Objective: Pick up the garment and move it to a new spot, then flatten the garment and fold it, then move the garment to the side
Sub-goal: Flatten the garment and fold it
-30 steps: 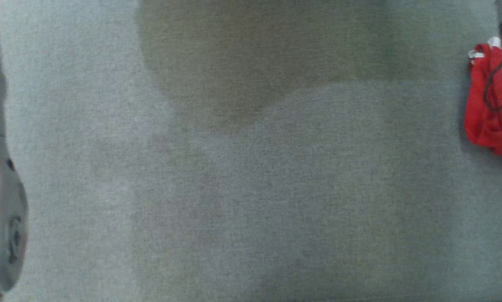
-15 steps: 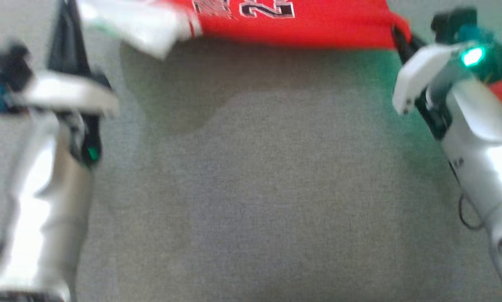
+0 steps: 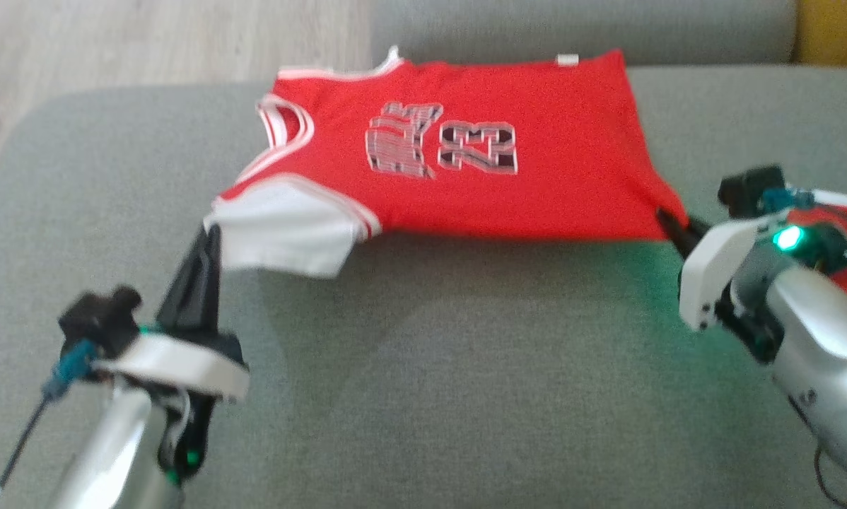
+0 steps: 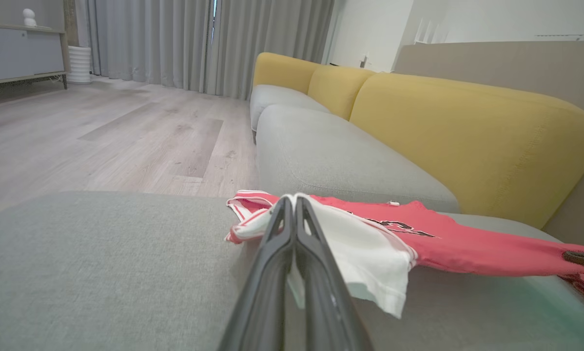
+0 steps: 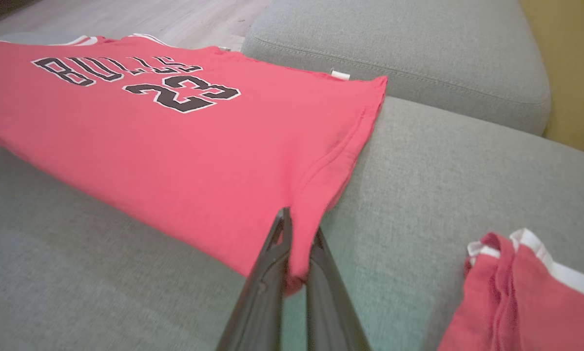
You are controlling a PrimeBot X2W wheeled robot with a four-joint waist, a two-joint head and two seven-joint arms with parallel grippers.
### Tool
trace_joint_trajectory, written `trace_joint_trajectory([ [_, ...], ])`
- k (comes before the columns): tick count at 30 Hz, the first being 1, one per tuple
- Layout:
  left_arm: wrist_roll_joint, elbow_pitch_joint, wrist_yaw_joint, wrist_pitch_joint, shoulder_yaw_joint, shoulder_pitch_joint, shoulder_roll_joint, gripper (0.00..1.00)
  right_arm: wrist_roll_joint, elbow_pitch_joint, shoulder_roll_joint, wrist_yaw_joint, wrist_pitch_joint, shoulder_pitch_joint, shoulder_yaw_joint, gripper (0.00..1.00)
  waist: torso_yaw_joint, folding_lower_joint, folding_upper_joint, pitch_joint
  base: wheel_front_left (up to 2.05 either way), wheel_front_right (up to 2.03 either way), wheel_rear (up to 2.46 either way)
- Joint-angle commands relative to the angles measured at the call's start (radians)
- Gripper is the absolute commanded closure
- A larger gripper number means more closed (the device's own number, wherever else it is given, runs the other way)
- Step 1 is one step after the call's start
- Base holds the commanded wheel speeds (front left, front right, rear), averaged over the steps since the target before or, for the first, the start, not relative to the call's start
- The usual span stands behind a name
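Currently the jersey [image 3: 551,184] hangs stretched low over the sofa [image 3: 430,396]. Left claw [image 3: 208,237] is clamped on its white sleeve [image 3: 282,237], right claw [image 3: 667,220] on a hem corner [image 5: 297,258]. Another red garment [image 5: 516,302] lies near the right claw.

Grey sofa seat [image 3: 466,396], yellow backrests [image 4: 467,131], wooden floor [image 4: 102,131], grey curtains [image 4: 175,44]

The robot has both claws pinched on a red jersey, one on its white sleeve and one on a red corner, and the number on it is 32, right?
Not quite: the jersey reads 23, as the head view and right wrist view show. The left gripper does pinch the white sleeve, the right gripper a red corner.
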Motion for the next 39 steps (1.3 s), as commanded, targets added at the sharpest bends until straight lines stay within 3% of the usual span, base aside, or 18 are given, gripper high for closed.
trace_joint_trajectory([
  [1,0.005,-0.081,0.019,0.014,0.024,0.013,0.056,1.0,0.031,-0.046,-0.03,-0.001,0.005,0.027,0.021,1.0,0.006,0.0004,0.0,-0.049,0.0,0.0,0.0],
  [12,-0.016,-0.324,0.103,0.097,0.019,0.253,0.095,1.0,0.131,-0.165,-0.114,-0.001,0.032,0.154,0.059,1.0,0.0,0.0004,0.0,-0.135,0.0,0.0,0.0],
  [22,-0.021,-0.497,0.17,0.137,0.026,0.381,0.12,1.0,0.174,-0.304,-0.169,-0.001,0.071,0.262,-0.013,1.0,-0.004,0.0004,0.0,-0.151,0.0,0.0,0.0],
  [29,0.0,-0.458,0.157,0.168,0.015,0.288,0.137,1.0,0.117,-0.33,-0.136,-0.001,0.12,0.256,-0.096,1.0,-0.016,0.0004,0.0,-0.113,0.0,0.0,0.0],
  [39,0.034,-0.284,0.094,0.224,-0.022,0.062,0.155,1.0,0.044,-0.285,-0.06,-0.001,0.194,0.186,-0.173,1.0,-0.031,0.0004,0.0,-0.035,0.0,0.0,0.0],
])
